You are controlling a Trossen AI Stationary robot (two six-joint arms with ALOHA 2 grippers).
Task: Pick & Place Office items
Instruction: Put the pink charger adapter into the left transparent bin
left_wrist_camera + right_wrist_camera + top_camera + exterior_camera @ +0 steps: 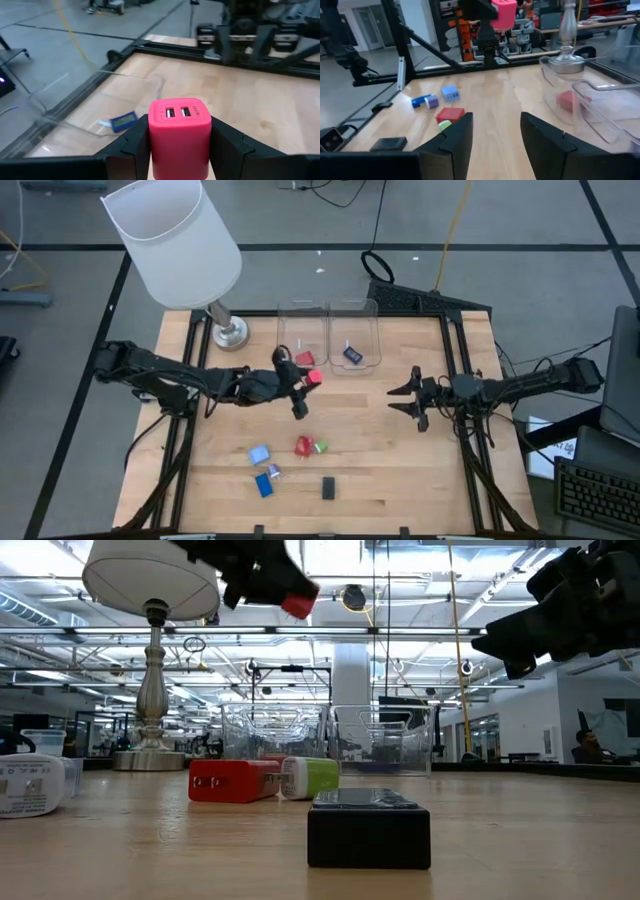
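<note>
A red charger (180, 131) is clamped in the left gripper (305, 377), raised above the table near the two bins (330, 340). The right gripper (412, 399) is held apart, empty, mid-table on the right.

We see the wooden counter (400, 470) from above, filling the middle of the frame. At its upper left stands a lamp (228, 331) on a metal base. Two clear bins (328, 320) sit side by side at upper centre. Toward the lower centre lie a light blue piece (259, 454), a dark blue piece (264, 484), a red piece (304, 445) touching a green piece (321, 446), and a black piece (328, 488).
</note>
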